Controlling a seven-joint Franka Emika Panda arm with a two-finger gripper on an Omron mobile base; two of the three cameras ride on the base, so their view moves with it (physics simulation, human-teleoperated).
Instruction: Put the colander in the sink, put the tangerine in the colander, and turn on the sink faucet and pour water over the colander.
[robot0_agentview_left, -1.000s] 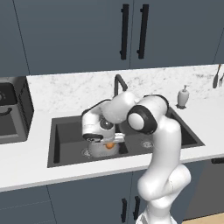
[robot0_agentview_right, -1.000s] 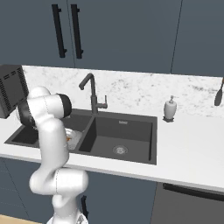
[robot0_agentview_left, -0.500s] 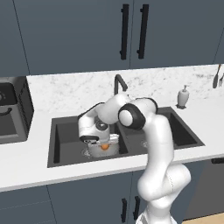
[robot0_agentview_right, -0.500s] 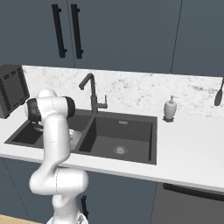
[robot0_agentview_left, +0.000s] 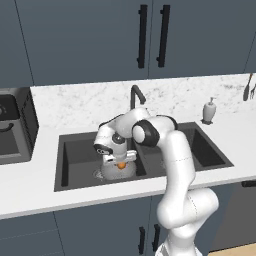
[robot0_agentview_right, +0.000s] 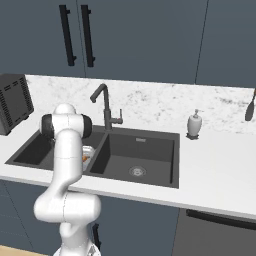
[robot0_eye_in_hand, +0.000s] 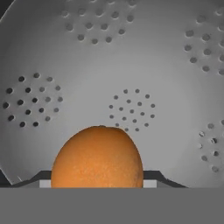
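The tangerine sits between the tips of the end effector, held just above the inside of the colander, whose perforated grey floor spreads out right beneath it in the hand view. From the left base view the fruit shows as an orange spot at the end effector, over the colander standing on the floor of the left basin of the sink. The jaws stand partly closed, set to the fruit's width and gripping it at its sides. The tangerine looks light, round and a little soft, with a dimpled skin that gives fair purchase; it would bruise under a hard squeeze and will roll once let go, so a low release near the bottom of the bowl seems wise, where the curved wall should catch it. The colander appears stiff, thin metal, light enough to slide if knocked; its rim is the natural place to take hold. The faucet rises behind the divider between the basins, its small lever to one side, and a soap bottle stands on the white bench further right.
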